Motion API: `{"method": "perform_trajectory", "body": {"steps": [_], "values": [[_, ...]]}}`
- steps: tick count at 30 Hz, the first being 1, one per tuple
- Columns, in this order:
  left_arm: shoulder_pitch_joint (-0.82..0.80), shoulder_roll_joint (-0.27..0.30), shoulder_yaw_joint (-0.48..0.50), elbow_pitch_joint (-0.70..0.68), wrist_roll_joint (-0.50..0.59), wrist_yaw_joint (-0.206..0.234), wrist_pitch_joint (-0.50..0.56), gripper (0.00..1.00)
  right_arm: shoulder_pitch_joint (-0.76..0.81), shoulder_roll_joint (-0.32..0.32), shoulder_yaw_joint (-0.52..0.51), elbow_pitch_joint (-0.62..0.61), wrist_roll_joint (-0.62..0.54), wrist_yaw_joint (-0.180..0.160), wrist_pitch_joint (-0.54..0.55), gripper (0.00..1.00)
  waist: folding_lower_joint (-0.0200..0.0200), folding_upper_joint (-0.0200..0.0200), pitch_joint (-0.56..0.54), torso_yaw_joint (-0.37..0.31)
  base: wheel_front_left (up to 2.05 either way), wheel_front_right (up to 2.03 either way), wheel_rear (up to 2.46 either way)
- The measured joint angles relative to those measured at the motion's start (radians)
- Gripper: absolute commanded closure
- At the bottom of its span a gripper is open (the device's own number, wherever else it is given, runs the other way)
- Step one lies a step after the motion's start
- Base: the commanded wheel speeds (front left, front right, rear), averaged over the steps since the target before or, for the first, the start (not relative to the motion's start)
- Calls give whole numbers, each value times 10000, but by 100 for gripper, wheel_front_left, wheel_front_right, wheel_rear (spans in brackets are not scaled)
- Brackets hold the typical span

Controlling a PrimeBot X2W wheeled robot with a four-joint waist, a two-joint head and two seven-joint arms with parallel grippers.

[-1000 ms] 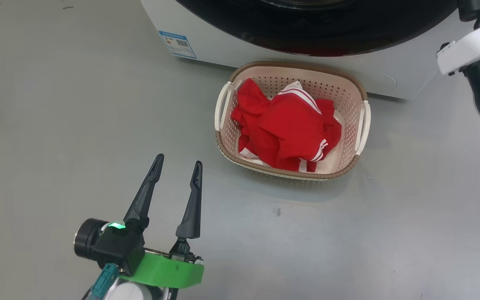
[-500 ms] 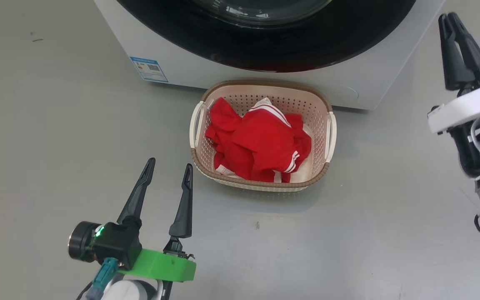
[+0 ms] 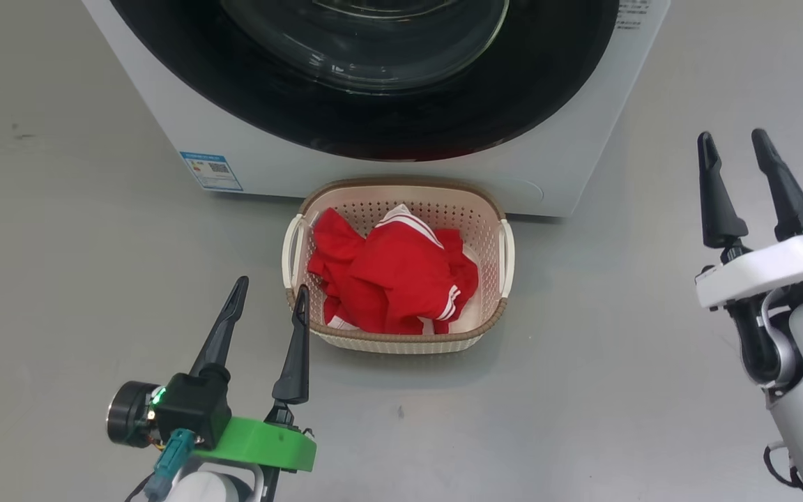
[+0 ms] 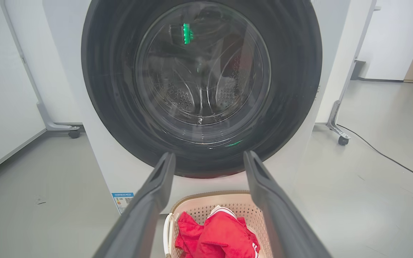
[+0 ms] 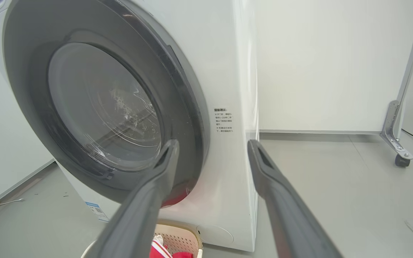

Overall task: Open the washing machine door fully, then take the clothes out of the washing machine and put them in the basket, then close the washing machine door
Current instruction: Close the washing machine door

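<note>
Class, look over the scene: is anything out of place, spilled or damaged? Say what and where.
Nothing stands out. The red clothes lie bunched inside the upright basket, none on the floor, and the washing machine door sits shut.

The washing machine (image 3: 269, 174) has a little blue sticker (image 3: 211, 171) with a square code and a block of tiny dark print (image 5: 223, 120), but both are too small to read

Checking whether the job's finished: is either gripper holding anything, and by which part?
Nothing is held. The left gripper and right gripper stand open, empty; the clothes lie in the basket.
</note>
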Motion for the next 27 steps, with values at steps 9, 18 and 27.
{"method": "perform_trajectory", "body": {"steps": [9,18,27], "values": [[265,2,180,378,10,-2,0,0,1602,364,-546,-654,-441,-268,0,0,0,0,-579,-520,0,0,0],[462,4,224,581,10,0,0,0,2879,677,-913,-1394,-721,-522,0,0,0,-1,-1009,-1012,0,0,0],[473,4,136,669,-4,0,0,0,3934,976,-1101,-1975,-1039,-663,0,0,0,0,-1270,-1163,0,0,0]]}}
